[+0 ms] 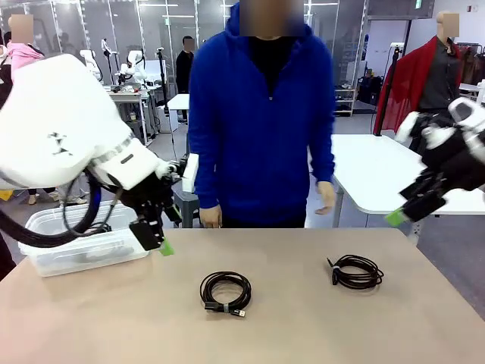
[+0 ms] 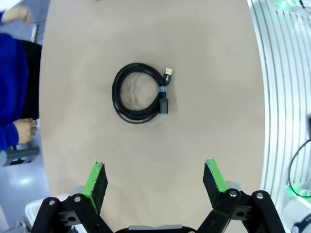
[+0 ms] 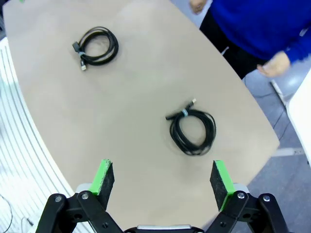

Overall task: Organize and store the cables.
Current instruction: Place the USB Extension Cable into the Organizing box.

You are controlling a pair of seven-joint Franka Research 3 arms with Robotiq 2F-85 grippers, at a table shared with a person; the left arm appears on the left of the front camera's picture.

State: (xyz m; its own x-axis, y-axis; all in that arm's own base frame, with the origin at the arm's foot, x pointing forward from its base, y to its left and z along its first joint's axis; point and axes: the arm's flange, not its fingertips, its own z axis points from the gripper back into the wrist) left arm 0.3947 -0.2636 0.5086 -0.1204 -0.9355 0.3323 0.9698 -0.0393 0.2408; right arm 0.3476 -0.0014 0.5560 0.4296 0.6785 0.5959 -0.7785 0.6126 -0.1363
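The left gripper (image 1: 156, 236) hangs in the air over the left part of the table (image 1: 91, 318), just in front of a clear plastic box (image 1: 39, 224). In the left wrist view its jaws (image 2: 155, 177) are spread wide apart. Nothing is between the green pads (image 2: 95, 180), and they touch nothing. One cable (image 2: 163, 92) lies flat on the table past the fingertips, wound in a round ring with its plugs side by side.

The right gripper (image 1: 409, 209) is up high at the right side, past the table's edge. Its jaws (image 3: 163, 179) are wide open too. It holds nothing and touches nothing.

From the front, two cables show on the table. One cable (image 1: 225, 307) lies near the middle. The other cable (image 1: 334, 273) lies to the right of it, well apart. In the right wrist view this second cable (image 3: 182, 113) is the closer one, and the first cable (image 3: 114, 46) is farther off.

A person in a blue top (image 1: 258, 121) stands at the far side of the table.
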